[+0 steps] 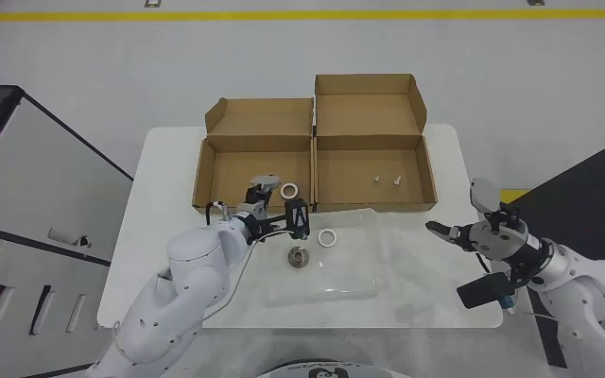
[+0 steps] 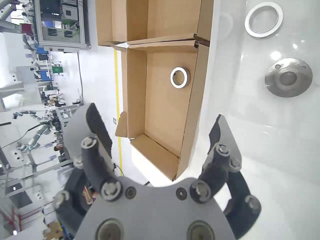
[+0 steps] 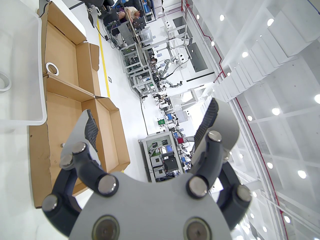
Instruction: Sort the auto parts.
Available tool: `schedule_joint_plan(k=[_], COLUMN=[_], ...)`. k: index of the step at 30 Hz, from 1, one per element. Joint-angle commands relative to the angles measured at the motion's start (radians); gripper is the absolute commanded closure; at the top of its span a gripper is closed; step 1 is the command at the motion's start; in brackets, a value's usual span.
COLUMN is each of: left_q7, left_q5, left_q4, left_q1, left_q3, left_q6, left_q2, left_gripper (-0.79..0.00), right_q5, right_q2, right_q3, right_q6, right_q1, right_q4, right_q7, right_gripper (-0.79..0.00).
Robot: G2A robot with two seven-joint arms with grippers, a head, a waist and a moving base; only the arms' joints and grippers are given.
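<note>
Two cardboard boxes stand open at the table's (image 1: 170, 189) far side. The left box (image 1: 236, 175) holds a white ring (image 1: 289, 191) lying flat, the right box (image 1: 350, 184) two pale bits (image 1: 375, 177) too small to identify. Nearer, a clear tray (image 1: 350, 283) holds a second ring (image 1: 328, 237) and a metal flange (image 1: 299, 256), both flat. By the left box the left tool (image 2: 155, 113) gapes empty, as does the right tool (image 3: 150, 107) at the table's right edge.

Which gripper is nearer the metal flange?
Left. Left gripper hangs over the cardboard box near the metal flange; right gripper is past the tray, at the table edge.
</note>
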Motion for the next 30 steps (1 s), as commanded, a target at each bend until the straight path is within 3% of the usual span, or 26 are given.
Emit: schedule_joint_plan(k=[1,20,25,30], left_q7=[0.0,0.0,-0.184,-0.254], left_q5=[0.0,-0.001,-0.124,-0.297], left_q4=[0.0,-0.006,-0.041,0.069], left_q1=[0.0,-0.003,-0.061,-0.161], left_q3=[0.0,0.011,0.087,0.189], left_q6=[0.0,0.01,-0.099,-0.057], left_q2=[0.0,-0.002,-0.024,-0.03], left_gripper=[-0.785,-0.785,-0.785,-0.785], right_q5=[0.0,0.0,0.0,0.0], right_q2=[0.0,0.0,0.0,0.0], right_q3=[0.0,0.0,0.0,0.0], right_q6=[0.0,0.0,0.0,0.0], right_q1=[0.0,0.0,0.0,0.0], right_q4=[0.0,0.0,0.0,0.0], right_q7=[0.0,0.0,0.0,0.0], right_gripper=[-0.785,-0.785,-0.785,-0.785])
